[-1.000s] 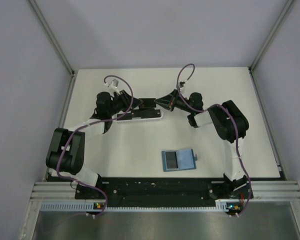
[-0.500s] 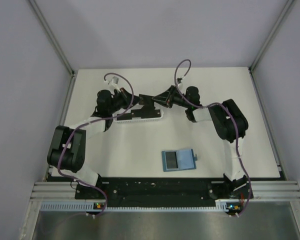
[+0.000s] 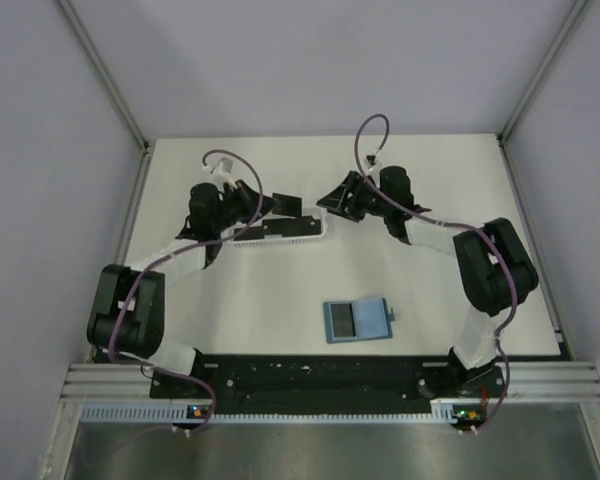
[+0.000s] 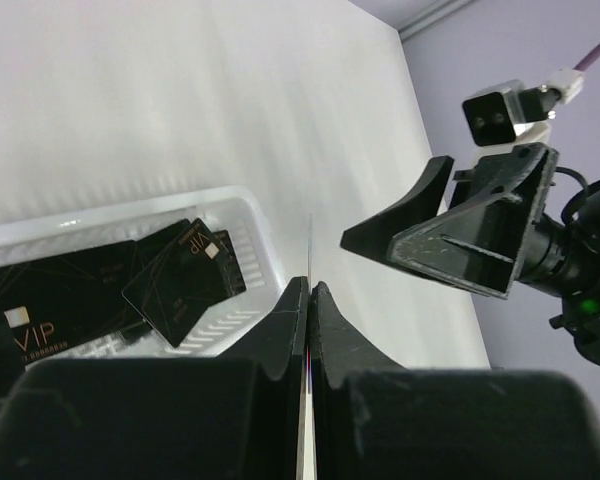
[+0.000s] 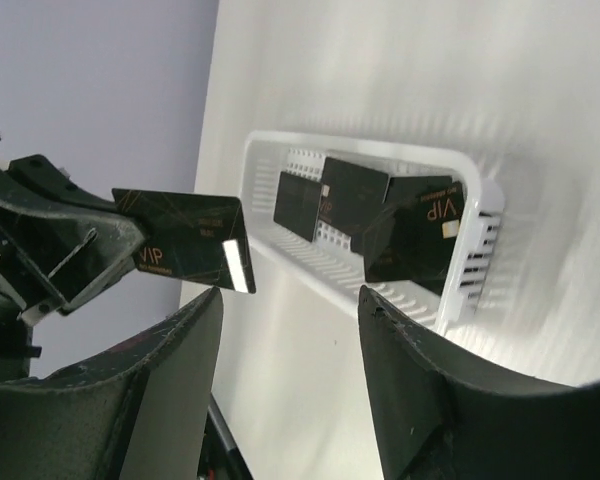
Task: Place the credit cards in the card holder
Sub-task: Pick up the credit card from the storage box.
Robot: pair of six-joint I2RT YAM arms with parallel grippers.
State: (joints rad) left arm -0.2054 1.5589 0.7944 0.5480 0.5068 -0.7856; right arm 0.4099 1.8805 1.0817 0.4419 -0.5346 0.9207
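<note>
The left gripper (image 4: 309, 292) is squeezing tight on one black card (image 5: 180, 245), and it is holding the card up in the air over the back edge of the white basket (image 5: 477, 262). From the left wrist the card is looking like a thin line between the two fingers (it is seen edge-on there). The card is showing "VIP" in gold letters, with some tiny writing under it that is too small to read, and a white strip at one end. Inside the basket, at least four more black cards are lying loose and overlapping: one (image 5: 300, 205), two (image 5: 352, 192), three (image 5: 415, 240), four. The third one is also showing "VIP". The right gripper (image 5: 290, 300) is facing the held card from the other side, near it but not touching it. Its fingers are standing wide apart and are holding nothing. The blue card holder (image 3: 357, 320) is lying flat on the table (image 3: 430, 180), alone, well apart from both grippers and closer to the arm bases. So that is making at least five cards, one basket and one card holder.
</note>
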